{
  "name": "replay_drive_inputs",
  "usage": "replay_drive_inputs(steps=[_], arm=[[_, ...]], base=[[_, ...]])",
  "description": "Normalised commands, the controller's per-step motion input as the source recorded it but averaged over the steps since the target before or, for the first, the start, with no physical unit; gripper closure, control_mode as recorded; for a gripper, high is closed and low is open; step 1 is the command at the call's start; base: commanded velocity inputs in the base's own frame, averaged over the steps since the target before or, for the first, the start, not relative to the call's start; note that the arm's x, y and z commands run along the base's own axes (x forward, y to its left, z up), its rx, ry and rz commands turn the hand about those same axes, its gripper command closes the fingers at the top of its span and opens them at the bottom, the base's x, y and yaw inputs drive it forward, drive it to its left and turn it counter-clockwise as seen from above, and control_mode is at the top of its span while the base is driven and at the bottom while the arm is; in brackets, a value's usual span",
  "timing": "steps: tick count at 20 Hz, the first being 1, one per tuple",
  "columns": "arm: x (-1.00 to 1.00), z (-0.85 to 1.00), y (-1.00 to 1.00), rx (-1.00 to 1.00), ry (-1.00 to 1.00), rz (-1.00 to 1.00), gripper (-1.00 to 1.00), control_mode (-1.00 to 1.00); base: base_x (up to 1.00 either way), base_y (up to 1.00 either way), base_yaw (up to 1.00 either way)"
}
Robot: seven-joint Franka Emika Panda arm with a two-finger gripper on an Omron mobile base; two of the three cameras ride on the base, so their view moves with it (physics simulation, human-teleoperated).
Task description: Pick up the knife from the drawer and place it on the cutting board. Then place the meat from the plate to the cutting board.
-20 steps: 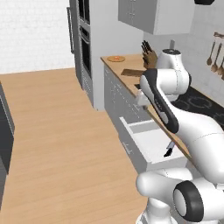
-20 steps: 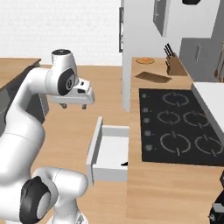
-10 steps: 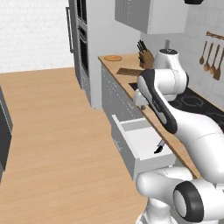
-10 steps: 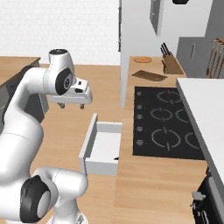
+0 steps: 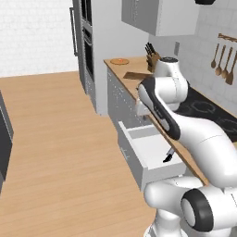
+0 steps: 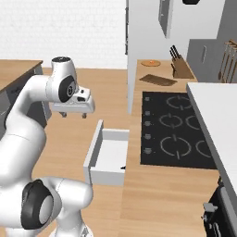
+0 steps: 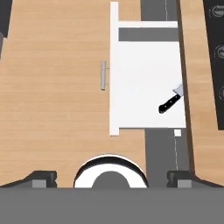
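Note:
The drawer (image 7: 146, 65) is pulled open below the counter, its white inside showing, also as the drawer (image 5: 147, 152) and the drawer (image 6: 110, 152). The knife (image 7: 169, 103) lies at the drawer's counter-side edge, black handle out, most of its blade hidden under the counter; the knife (image 5: 168, 156) shows as a dark handle. My gripper (image 7: 111, 178) hangs open and empty high above the floor beside the drawer, and the gripper (image 6: 74, 114) is well above the drawer front. The dark cutting board (image 5: 138, 75) (image 6: 159, 80) lies further along the counter, before the round plate (image 5: 120, 61) (image 6: 151, 63). The meat is too small to make out.
A black cooktop (image 6: 178, 134) is set in the counter behind the drawer. A knife block (image 6: 178, 67) stands by the cutting board. Wooden utensils (image 5: 224, 65) hang on the wall. A tall oven unit (image 5: 88, 51) ends the counter. Open wood floor (image 5: 55, 139) lies left of the drawer.
Both base views have shifted, so the base has driven; the drawer and counter sit differently in the pictures. The arm holds much the same pose and the gripper has stayed open.

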Motion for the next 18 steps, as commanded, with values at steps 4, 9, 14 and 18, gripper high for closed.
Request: replay_drive_inputs(steps=[4, 9, 14, 18], arm=[[0.54, -0.96, 0.3, -0.02, 0.14, -0.04, -1.0, -1.0], [0.2, -1.0, 0.08, -0.13, 0.19, -0.04, -1.0, -1.0], [0.02, -0.91, -0.21, -0.04, 0.05, -0.01, -1.0, -1.0], [0.03, -0.67, -0.06, 0.02, 0.06, -0.01, -1.0, -1.0]], base=[[0.0, 0.0, 0.0], [0.0, 0.0, 0.0], [0.0, 0.0, 0.0], [0.0, 0.0, 0.0]])
